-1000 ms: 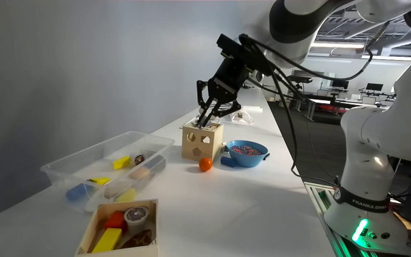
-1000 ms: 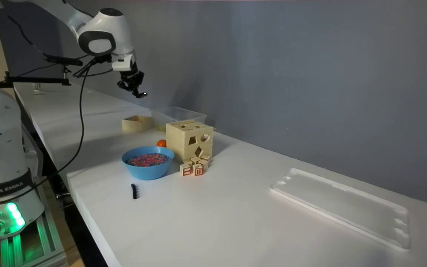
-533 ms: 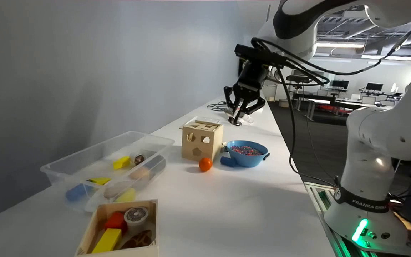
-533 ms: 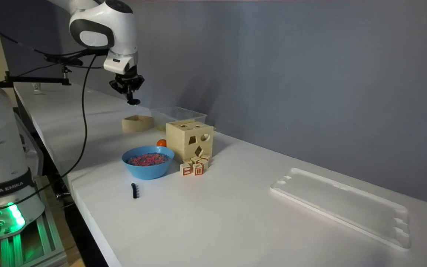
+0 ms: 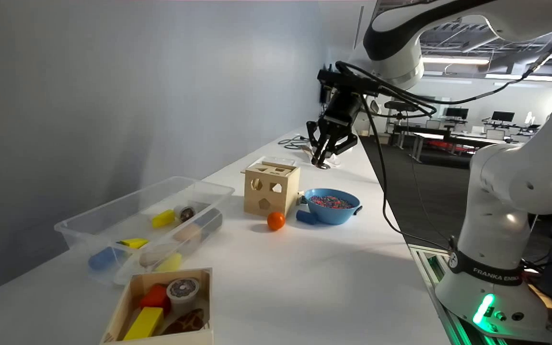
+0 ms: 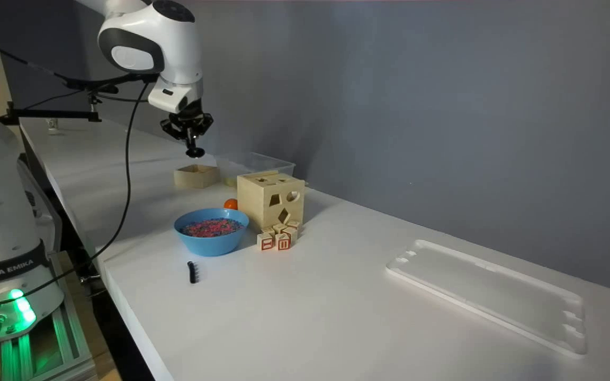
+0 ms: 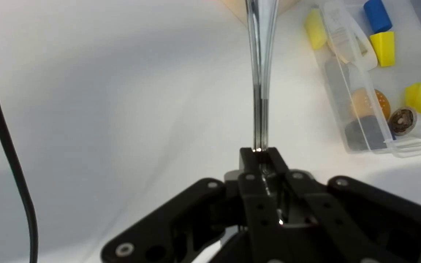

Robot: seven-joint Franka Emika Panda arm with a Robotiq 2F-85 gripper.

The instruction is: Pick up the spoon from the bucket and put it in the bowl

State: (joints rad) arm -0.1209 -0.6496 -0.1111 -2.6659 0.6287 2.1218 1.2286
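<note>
Jaws clamped on spoon (image 7: pixel 264 76), which pts to 12 o'clock in wrist view, held over worktop (image 5: pixel 304 268). In an exterior view, blue bowl (image 5: pixel 336 216) sits approx. 6 o'clock of jaws, wooden cube (image 5: pixel 267 193) approx. 8, clear bucket (image 5: pixel 127 211) farther off, also approx. 8.

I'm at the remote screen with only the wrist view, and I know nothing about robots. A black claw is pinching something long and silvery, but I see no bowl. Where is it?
Observer: The blue bowl stands on the white table, beside the wooden cube.
Visitor: Is the bowl empty?
Observer: No, it holds lots of tiny pink and blue bits.
Visitor: And how high up is what I'm seeing?
Observer: Off the table: in both exterior views the spoon, pinched in the gripper, hangs in the air, higher than the bowl's rim.
</note>
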